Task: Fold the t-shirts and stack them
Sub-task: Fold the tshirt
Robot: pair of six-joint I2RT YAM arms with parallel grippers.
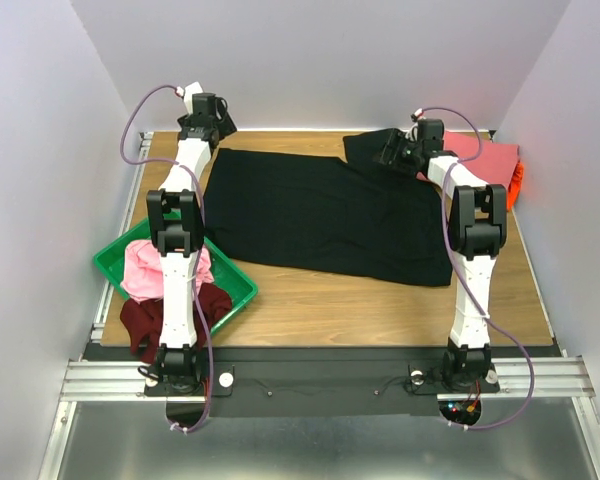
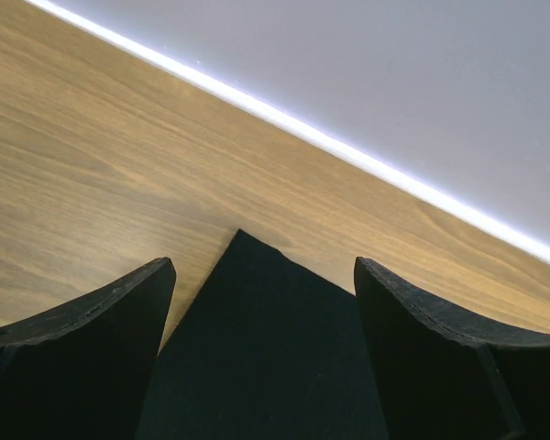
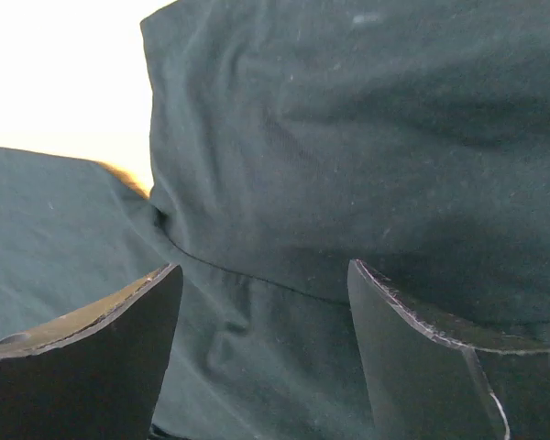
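**Clearance at the far table edge**

Left gripper (image 2: 264, 266): fingers stood apart, with a corner of the black t-shirt (image 2: 257, 357) in the gap. Bare table (image 2: 92, 165) lay ahead, and the back wall (image 2: 394, 73) closed it off just beyond.

Right gripper (image 3: 261, 270): fingers stood apart, and black cloth filled most of the view ahead. The coral-pink t-shirt (image 1: 485, 155) lay off to its right.

A pointed corner of the black t-shirt (image 2: 266, 367) lies flat on the wooden table (image 2: 92, 165), between the spread fingers (image 2: 82, 348) of the left gripper (image 2: 264, 270). Beyond the corner, bare wood runs to a bright strip (image 2: 348, 152) under the white wall (image 2: 394, 73).
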